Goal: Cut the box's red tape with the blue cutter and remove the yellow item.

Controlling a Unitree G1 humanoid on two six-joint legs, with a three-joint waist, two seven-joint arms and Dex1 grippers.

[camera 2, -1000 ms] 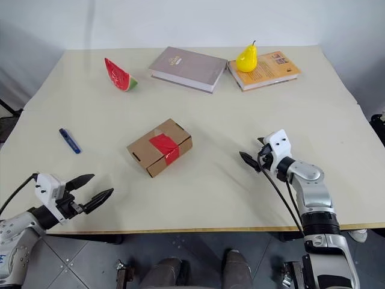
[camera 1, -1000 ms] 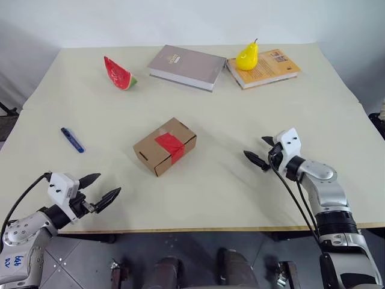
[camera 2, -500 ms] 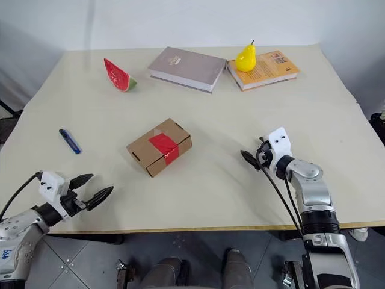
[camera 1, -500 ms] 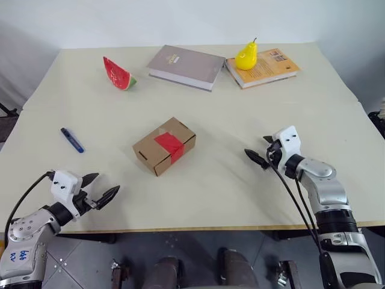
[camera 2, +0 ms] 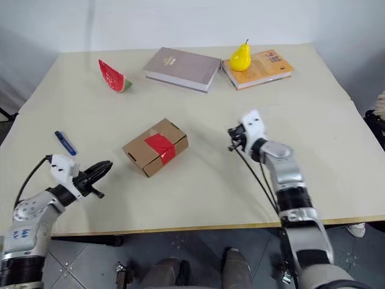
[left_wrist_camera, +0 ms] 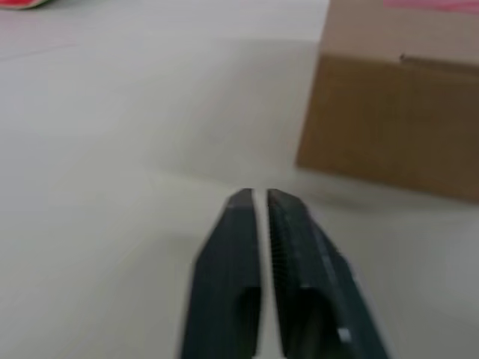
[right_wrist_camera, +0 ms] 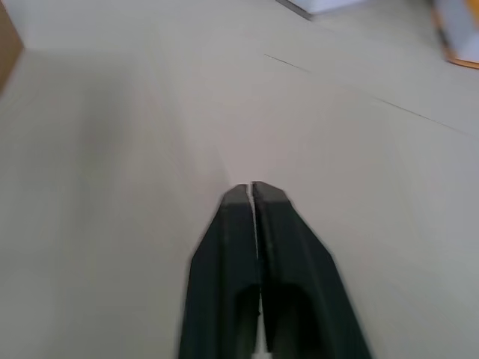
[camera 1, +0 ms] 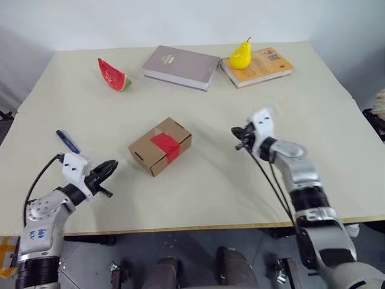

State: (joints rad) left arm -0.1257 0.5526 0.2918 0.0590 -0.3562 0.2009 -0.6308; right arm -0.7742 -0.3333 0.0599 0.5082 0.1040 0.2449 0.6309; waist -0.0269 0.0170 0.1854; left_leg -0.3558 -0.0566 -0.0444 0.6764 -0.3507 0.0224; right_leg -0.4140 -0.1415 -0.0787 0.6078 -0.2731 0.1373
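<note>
Cardboard sits mid-table in the left eye view: the box (camera 1: 160,146) lies closed with the red tape (camera 1: 165,146) across its top and down its near side, uncut, so the yellow item, presumably inside, cannot be seen. The blue cutter (camera 1: 67,141) lies untouched near the table's left edge, well apart from the box. The left gripper (camera 1: 107,168) hovers between cutter and box with fingers pressed together on nothing; the right gripper (camera 1: 236,136) hangs to the right of the box, likewise clenched and empty. At the far side lie a watermelon slice (camera 1: 112,74), a grey book (camera 1: 180,65), and a pear (camera 1: 241,56) standing on an orange book (camera 1: 262,63). The left wrist view looks along its closed black fingers (left_wrist_camera: 241,247) at the box's brown wall. The right wrist view has its shut fingers (right_wrist_camera: 254,239) over bare table (right_wrist_camera: 112,187). The task seems at its very start: the approach, nothing picked up. Next, the left gripper likely needs to stay closed and press against the box's left side, with the right gripper coming in on its right.
</note>
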